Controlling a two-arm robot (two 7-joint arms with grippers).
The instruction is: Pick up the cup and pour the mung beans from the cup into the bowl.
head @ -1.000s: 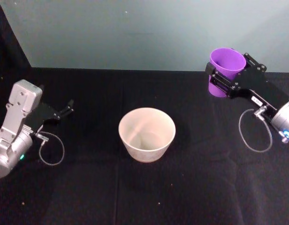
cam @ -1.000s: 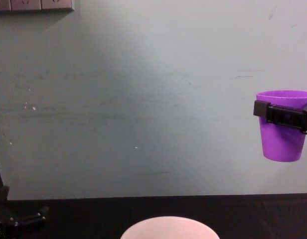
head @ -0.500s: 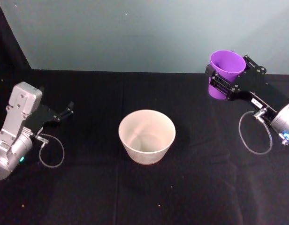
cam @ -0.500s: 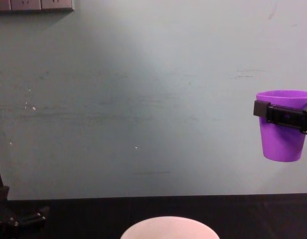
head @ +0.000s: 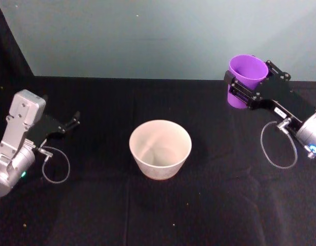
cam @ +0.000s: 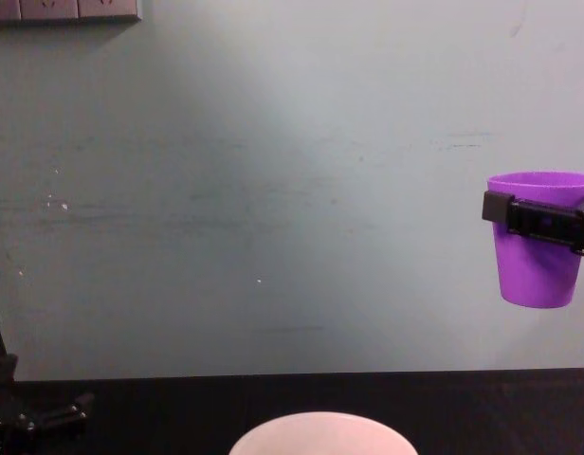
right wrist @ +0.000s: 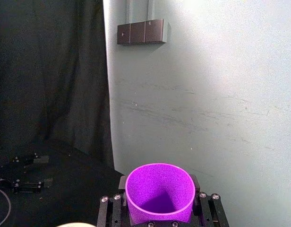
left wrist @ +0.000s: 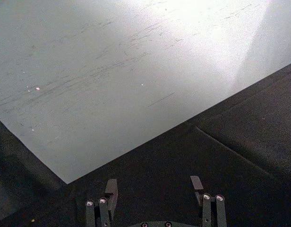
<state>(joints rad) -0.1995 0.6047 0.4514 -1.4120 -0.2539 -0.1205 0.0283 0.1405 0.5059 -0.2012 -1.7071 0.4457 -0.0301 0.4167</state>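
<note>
Two grippers, one bowl and one cup were in view on a table covered in black cloth.

At the left, the left gripper hung low over the cloth near the table's edge. Its two fingers stood apart with nothing between them, seen plainly in the left wrist view and as a dark shape at the lower left corner of the chest view. One thin cable loop hung beside its arm.

In the middle stood the single bowl, round and whitish, upright on the cloth, its rim just rising into the chest view. Its inside looked pale and plain.

At the right, the right gripper was clamped around the one purple cup, a black finger pressed to either side of it just below the rim. The cup was upright, held in the air well clear of the table, up and to the right of the bowl and well apart from it. Its inside showed purple down to the base. A second cable loop hung under this arm. A small pale label sat on the gripper's black body, its marks too small to read.

On the grey-green wall was one row of three dark panels, bearing no lettering that could be made out.
</note>
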